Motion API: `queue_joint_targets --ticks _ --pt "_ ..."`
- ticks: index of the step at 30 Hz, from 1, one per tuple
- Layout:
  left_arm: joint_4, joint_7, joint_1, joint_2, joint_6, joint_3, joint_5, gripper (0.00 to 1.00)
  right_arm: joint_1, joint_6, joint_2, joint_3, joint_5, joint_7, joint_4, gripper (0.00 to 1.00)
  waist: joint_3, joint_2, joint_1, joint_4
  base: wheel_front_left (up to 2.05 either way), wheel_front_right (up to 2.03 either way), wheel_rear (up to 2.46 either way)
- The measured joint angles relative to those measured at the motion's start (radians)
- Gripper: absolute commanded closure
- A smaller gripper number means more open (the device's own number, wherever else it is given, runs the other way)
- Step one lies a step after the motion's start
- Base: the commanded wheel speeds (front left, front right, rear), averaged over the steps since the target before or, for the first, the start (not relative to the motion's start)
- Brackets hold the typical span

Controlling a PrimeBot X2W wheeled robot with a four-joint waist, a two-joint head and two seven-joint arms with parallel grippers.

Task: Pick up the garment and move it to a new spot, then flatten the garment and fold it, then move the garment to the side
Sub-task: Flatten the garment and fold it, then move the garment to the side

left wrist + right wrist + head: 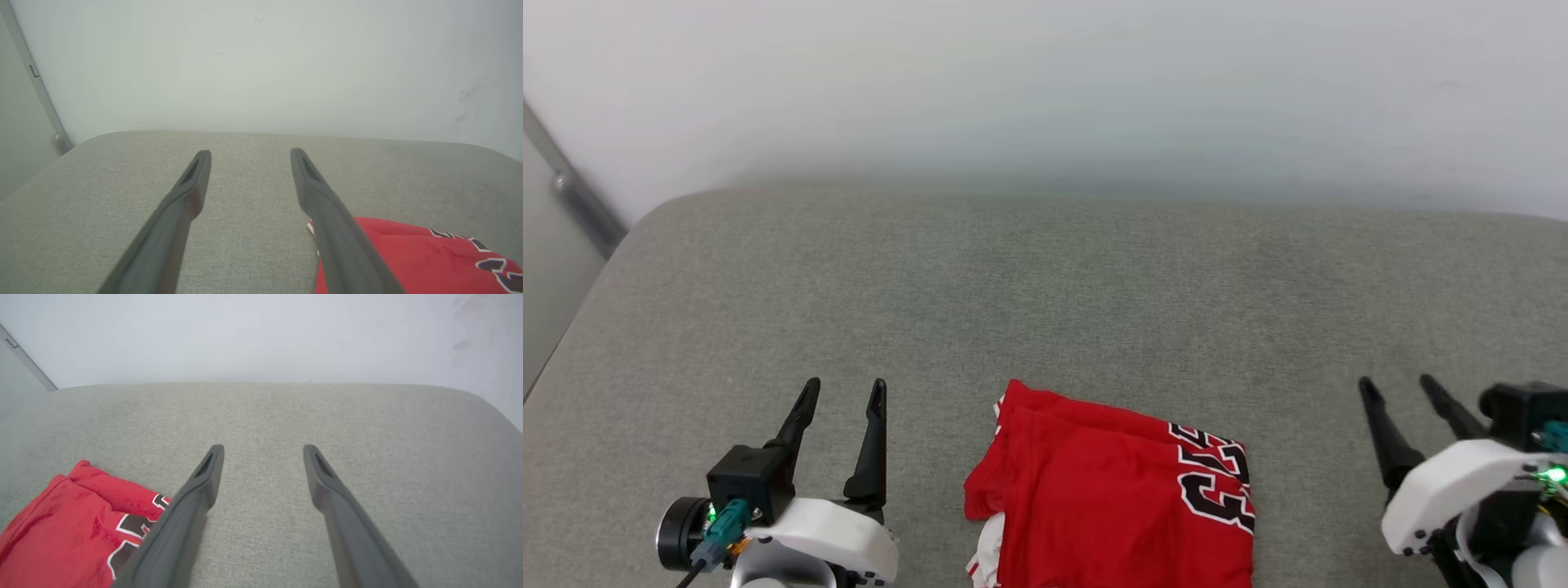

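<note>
Folded garment [1094,490] on a cushion [1045,286]; left gripper [845,384] and right gripper [1395,380] flank it, fingers apart and empty, since folding seems done.

the left gripper [845,392], two long dark fingers on a white wrist, is spread wide and holds nothing. the right gripper [1401,385], built alike, is spread and empty too.
</note>
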Motion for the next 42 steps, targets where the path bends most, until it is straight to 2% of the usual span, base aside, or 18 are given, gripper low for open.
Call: queue_joint_targets --ticks 8,16,32,36,39,42 --pt "0.024 -0.009 0.019 0.004 -0.002 0.029 0.035 0.00 0.097 0.000 0.041 -0.021 -0.079 -0.179 -0.162 0.00 -0.019 0.0000 0.0000 -0.021 0.00 0.00 0.00" --pt "0.036 -0.010 0.051 0.003 -0.012 0.041 0.067 0.00 0.201 0.000 0.063 0.012 -0.100 -0.223 -0.207 0.00 -0.042 0.0000 0.0000 -0.036 0.00 0.00 0.00" --pt "0.049 -0.010 0.075 -0.019 -0.043 0.056 0.068 0.00 0.233 0.000 0.070 0.022 -0.063 -0.189 -0.229 0.00 -0.062 0.0000 0.0000 -0.058 0.00 0.00 0.00" --pt "0.052 -0.011 0.076 -0.022 -0.050 0.067 0.066 0.00 0.233 0.000 0.070 -0.014 0.016 -0.150 -0.210 0.00 -0.059 0.0000 0.0000 -0.062 0.00 0.00 0.00" --pt "0.052 -0.011 0.076 -0.023 -0.051 0.076 0.065 0.00 0.232 0.000 0.071 -0.084 0.128 -0.083 -0.160 0.00 -0.055 0.0000 -0.0001 -0.065 0.00 0.00 0.00" --pt "0.052 -0.012 0.076 -0.028 -0.056 0.080 0.062 0.00 0.218 0.000 0.071 -0.164 0.191 -0.006 -0.091 0.00 -0.050 0.0000 -0.0001 -0.060 0.00 0.00 0.00"
